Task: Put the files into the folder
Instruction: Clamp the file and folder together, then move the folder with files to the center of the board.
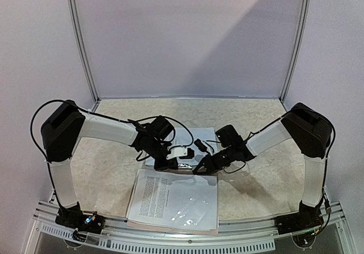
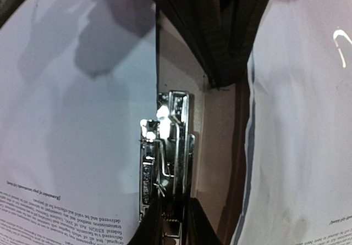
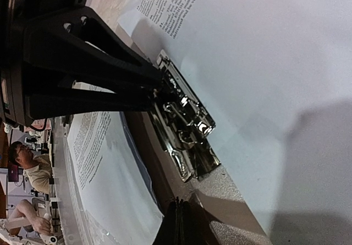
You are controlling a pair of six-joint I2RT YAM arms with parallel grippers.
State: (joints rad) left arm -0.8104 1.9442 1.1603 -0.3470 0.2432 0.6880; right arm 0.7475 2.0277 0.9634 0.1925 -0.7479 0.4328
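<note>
The folder (image 2: 214, 146) lies open on the table (image 1: 256, 146), in the lower middle of the top view. Its near half reaches the bottom edge of the table. That half carries a clear sleeve (image 1: 170, 200) with a printed sheet under it, and glare spots show on the plastic.

The files (image 3: 264, 63) lie on the far half, which is mostly hidden behind the two arms in the top view. Their near edge runs right beside the clip (image 2: 168, 157). The clip is shiny metal and sits along the fold between the two halves.

The left pincer (image 1: 166, 164) comes in from the upper left of the top view and meets the clip at the centre of the frame. In the right wrist view its two dark fingers (image 3: 99, 99) converge from the left onto the upper left end of the clip. They are closed to a narrow gap with the metal between them. In its own view the clip runs straight up from between the fingertips, with the files to the left and the sleeve to the right.

The right pincer (image 1: 198, 169) comes in from the right and is pressed fully together, with nothing in it. In its own view its tip sits at the bottom centre, low over the fold and just short of the clip's lower end. Whether it touches the folder cannot be told.
</note>
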